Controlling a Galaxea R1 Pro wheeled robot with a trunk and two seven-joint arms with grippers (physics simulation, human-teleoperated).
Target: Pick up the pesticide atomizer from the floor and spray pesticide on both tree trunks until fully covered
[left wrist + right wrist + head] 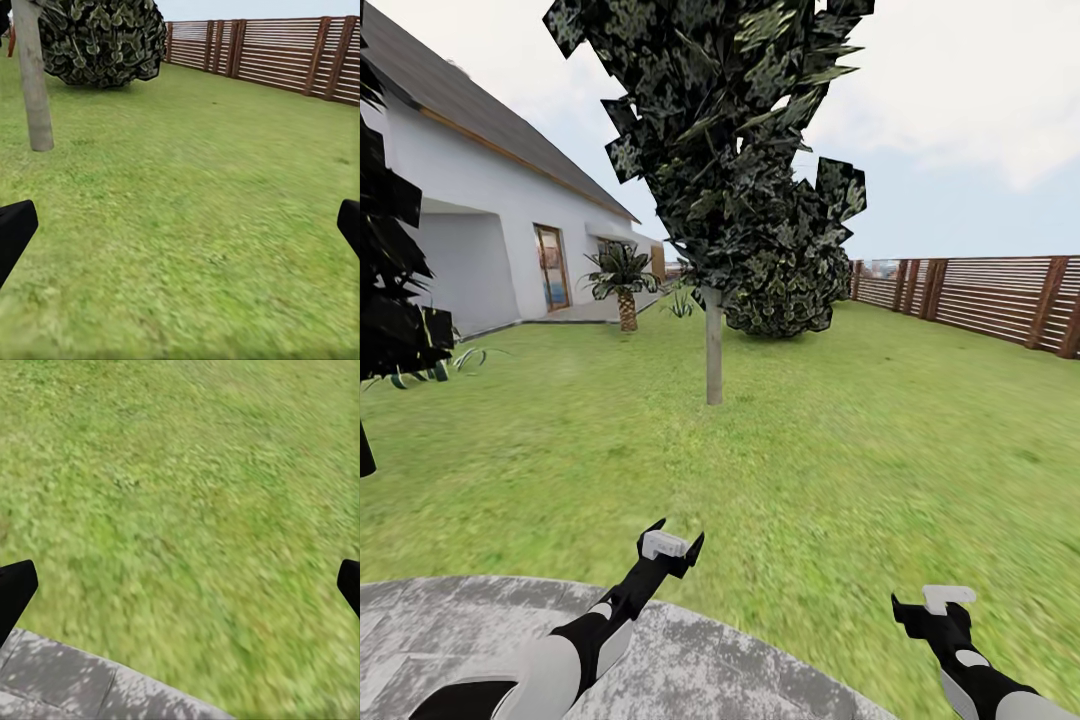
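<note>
One tree stands ahead on the lawn, with a straight grey-brown tree trunk (713, 345) and a dark blotchy canopy (730, 120) above it. The same tree trunk (34, 82) shows in the left wrist view. The pesticide atomizer is out of view. My left gripper (672, 545) is open low in the head view, pointing towards the tree from a few metres away. My right gripper (940, 600) is open over the grass at the lower right. In both wrist views the black fingertips (11, 229) (11, 589) stand wide apart with nothing between them.
A grey stone paving slab (690, 670) lies under my arms and shows again (67, 682) in the right wrist view. A round shrub (785, 290) and a slatted wooden fence (980, 295) stand behind the tree. The white house (490, 230), a short palm (624, 285) and dark foliage (390, 300) are at left.
</note>
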